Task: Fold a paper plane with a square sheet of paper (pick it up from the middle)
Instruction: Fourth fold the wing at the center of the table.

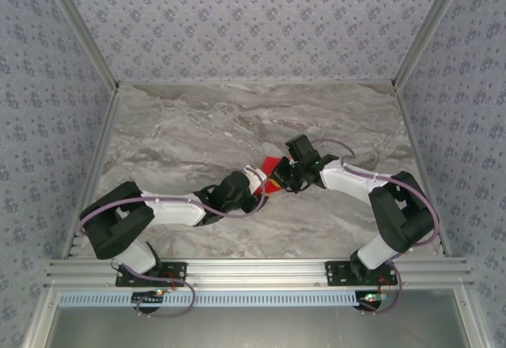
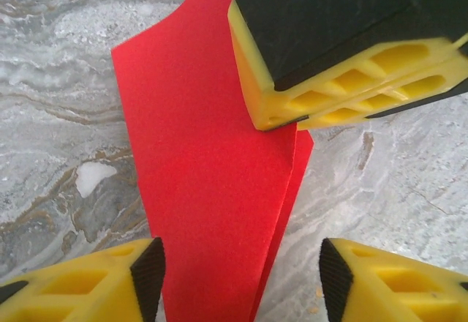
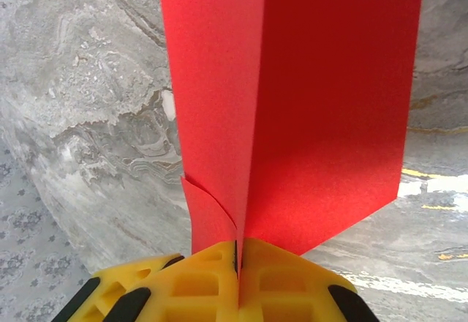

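The square sheet of paper (image 3: 322, 102) is bright red and folded along a centre crease into layered flaps, tapering like a paper plane. It is held above the marble table. My right gripper (image 3: 238, 252) is shut on its creased edge, one small flap curling out to the left. In the left wrist view the red paper (image 2: 212, 176) runs down between the jaws of my left gripper (image 2: 241, 282), which stand open. Its left edge is at the left pad (image 2: 148, 278), with a gap to the right pad. The right gripper's yellow fingers (image 2: 344, 80) pinch the paper's far end. From above, both grippers meet at the paper (image 1: 270, 164) mid-table.
The grey marble tabletop (image 1: 198, 126) is enclosed by patterned walls on three sides. An aluminium rail (image 1: 253, 270) with both arm bases runs along the near edge.
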### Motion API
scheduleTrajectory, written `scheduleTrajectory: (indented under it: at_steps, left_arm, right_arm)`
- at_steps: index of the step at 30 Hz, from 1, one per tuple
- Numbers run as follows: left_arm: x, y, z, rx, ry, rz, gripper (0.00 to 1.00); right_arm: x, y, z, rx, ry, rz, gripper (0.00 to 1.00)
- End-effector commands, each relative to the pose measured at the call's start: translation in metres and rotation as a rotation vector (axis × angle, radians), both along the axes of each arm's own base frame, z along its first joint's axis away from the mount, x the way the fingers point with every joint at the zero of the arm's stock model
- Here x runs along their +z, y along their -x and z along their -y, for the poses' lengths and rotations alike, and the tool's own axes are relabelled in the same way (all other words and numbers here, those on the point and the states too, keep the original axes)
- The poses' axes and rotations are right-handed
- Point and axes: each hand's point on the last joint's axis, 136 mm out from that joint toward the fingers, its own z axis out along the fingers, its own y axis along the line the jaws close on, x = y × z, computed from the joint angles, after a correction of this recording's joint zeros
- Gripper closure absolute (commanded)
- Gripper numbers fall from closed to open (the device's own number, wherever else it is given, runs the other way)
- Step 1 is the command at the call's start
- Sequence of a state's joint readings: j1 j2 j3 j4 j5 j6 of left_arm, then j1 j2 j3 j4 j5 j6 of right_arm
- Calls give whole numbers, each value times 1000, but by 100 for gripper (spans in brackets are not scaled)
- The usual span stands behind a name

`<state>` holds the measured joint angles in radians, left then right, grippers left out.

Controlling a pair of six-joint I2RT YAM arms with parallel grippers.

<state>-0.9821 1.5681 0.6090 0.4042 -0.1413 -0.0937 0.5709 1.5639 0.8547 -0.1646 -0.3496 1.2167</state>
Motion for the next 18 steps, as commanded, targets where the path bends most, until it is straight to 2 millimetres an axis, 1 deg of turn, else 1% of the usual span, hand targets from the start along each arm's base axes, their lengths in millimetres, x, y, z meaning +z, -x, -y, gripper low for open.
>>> scheduleTrajectory:
  at_steps: [1,5,7,10,14,18]
  left_arm:
    - [7,-7,4,-21,4,82,45]
    - [5,-9,4,-21,-9,87,58]
    - [3,-10,2,-18,-16,86,66]
    - [0,-11,0,-18,-27,86,76]
    - [-2,-10,0,-24,-31,78,83]
    - [-5,-7,2,-44,-29,60,86]
  right_arm:
    - [3,1,-2,-7,-11,-44,97]
    - [5,1,-5,-1,-31,-51,93]
    - [5,0,-5,2,-39,-58,91]
    - [6,0,-6,4,-49,-65,87]
    - [7,-3,-4,-1,-55,-66,83]
    - [8,-6,0,-3,-48,-61,77]
